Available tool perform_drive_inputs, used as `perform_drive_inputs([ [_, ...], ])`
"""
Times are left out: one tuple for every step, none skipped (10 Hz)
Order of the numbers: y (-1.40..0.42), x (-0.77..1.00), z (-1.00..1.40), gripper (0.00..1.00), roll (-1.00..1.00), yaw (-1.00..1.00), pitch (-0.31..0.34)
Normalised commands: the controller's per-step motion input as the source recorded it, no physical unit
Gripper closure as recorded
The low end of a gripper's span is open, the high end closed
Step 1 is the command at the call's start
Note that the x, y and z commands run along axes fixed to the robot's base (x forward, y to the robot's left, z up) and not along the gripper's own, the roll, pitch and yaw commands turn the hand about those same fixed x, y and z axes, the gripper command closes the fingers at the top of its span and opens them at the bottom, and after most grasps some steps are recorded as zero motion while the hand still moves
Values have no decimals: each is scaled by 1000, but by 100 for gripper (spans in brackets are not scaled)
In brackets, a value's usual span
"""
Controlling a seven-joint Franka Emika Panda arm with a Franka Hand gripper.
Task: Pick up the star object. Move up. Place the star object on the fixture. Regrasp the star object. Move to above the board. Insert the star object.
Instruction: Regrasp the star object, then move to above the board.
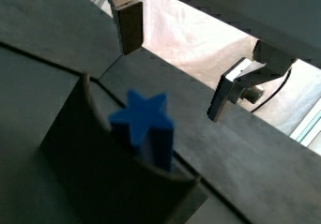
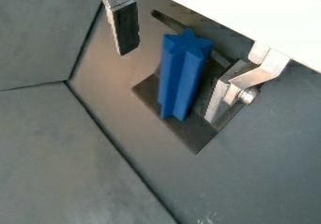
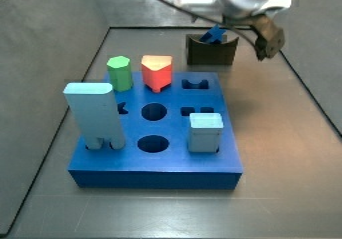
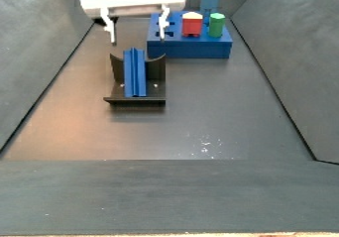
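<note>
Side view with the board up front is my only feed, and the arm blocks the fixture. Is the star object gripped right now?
Observer: No. In a wrist view the gripper hangs over the star object with its jaws open, and neither finger touches it.
Operator: How does the piece sit?
Observer: In a side view it lies lengthwise in the fixture, between the two fingers.

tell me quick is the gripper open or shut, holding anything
Gripper: open, holding nothing. Its fingers stand apart on either side of the star object, which rests in the fixture.
</note>
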Motion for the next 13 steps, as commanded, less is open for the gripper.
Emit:
perform_drive_inputs([
  [27, 107, -915, 0, 79, -30, -58],
  [17, 100, -771, 0, 76, -34, -43],
  [15, 86, -633, 0, 74, -31, -28],
  [10, 77, -494, 0, 71, -23, -25],
  [9, 67, -317, 0, 68, -7, -26],
  [4, 29, -182, 0, 57, 4, -7],
  [0, 0, 0, 100, 0, 0, 0],
  [99, 195, 1000, 100, -12, -45, -279],
  [99, 191, 1000, 100, -14, -57, -269],
  [96, 176, 1000, 100, -8, -119, -236],
  [95, 165, 1000, 100, -3, -169, -198],
  [95, 155, 1000, 100, 3, -212, -148],
  [95, 148, 1000, 100, 6, -226, -108],
])
